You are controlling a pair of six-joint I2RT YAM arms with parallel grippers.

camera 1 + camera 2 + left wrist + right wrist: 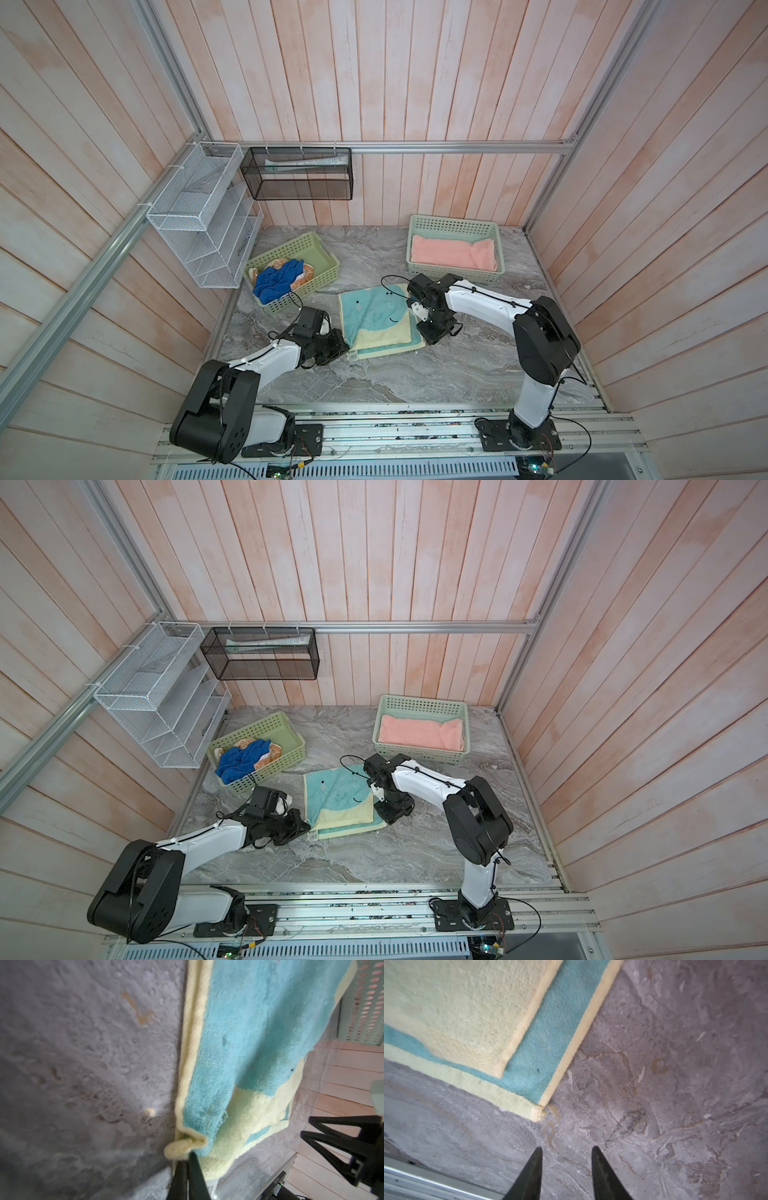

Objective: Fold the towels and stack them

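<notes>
The pale yellow whale towel [378, 320] is seen lying near the middle of the bench [415, 374], doubled over once so that the teal face is shown on top. The fold is judged rough rather than finished: in the right wrist view the hem of the upper layer [467, 1012] is set back from the hem beneath it, so a teal strip of the lower layer is left uncovered along two sides. The left gripper [187, 1157] is clamped narrowly on the towel's near left corner, where the yellow hem is bunched into a small roll between the fingertips. The right gripper [565, 1148] is held with its jaws partly apart and nothing between them, over bare bench just beside the towel's near right corner. One towel can be counted as done: the salmon-pink towel [453, 257] is laid folded and flat in the green basket [453, 222] at the far right corner of the bench. Two are untouched as far as can be judged: the royal blue towel [274, 282] is heaped in a crumple over the orange towel [308, 270] in the second green basket [282, 243] by the far left edge. The task is therefore judged less than half complete. The whale towel is to be squared up, probably folded again, and stacked on the pink one. The blue and orange towels are then to be taken out, spread, folded and added to the same pile.
</notes>
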